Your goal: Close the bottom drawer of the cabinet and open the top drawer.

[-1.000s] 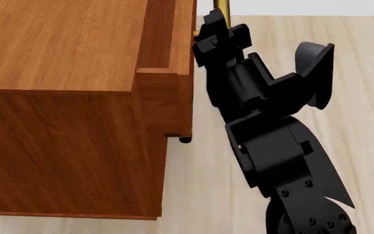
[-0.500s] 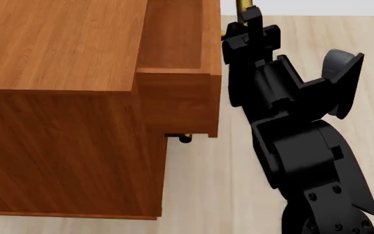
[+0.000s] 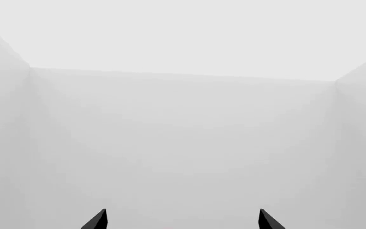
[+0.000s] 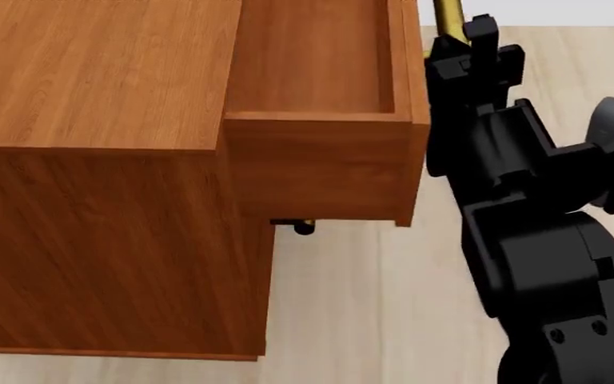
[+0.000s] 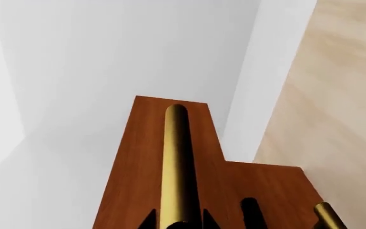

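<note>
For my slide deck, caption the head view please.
Right claw grips the brass handle, top drawer pulled out from the cabinet.

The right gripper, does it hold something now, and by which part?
Yes. The right gripper is closed on the top drawer by its brass bar handle, near one end of the bar. The left gripper holds nothing.

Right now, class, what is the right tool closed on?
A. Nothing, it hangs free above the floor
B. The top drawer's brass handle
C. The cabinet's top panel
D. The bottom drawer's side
B. In the right wrist view the right tool has a finger on each side of the brass handle, and the head view shows the top drawer pulled out of the cabinet.
</note>
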You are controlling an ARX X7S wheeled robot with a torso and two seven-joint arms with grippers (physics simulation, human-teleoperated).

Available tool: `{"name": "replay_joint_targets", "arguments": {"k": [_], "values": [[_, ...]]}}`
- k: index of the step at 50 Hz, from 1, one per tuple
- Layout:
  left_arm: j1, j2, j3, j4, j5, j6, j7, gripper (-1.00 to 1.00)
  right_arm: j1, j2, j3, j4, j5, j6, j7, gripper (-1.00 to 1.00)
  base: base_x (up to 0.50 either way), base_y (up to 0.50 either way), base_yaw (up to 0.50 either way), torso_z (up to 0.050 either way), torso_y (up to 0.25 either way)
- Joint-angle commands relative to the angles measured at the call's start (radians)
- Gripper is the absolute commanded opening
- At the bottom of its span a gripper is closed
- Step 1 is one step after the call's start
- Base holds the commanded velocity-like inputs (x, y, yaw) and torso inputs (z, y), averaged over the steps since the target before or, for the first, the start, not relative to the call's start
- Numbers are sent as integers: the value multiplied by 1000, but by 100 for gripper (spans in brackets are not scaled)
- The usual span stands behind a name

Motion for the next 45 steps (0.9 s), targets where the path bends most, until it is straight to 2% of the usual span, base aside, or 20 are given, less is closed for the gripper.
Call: {"name": "replay_joint_targets", "arguments": {"k": [1, 15, 16, 45], "values": [[-2, -2, 4, 1, -2, 2, -4, 100, -9, 39, 11, -119, -64, 13, -42, -100, 0, 0, -5, 0, 0], [9, -7, 4, -1, 2, 15, -3, 100, -5, 35, 1, -112, -65, 8, -47, -100, -8, 0, -5, 1, 5], [10, -7, 4, -2, 3, 17, -2, 100, -5, 35, 0, -110, -65, 7, -49, 100, -15, 0, -5, 0, 10], [-11, -8, 24, -7, -1, 13, -13, 100, -25, 40, 1, -84, -63, -15, -69, 100, 0, 0, 0, 0, 1]]}}
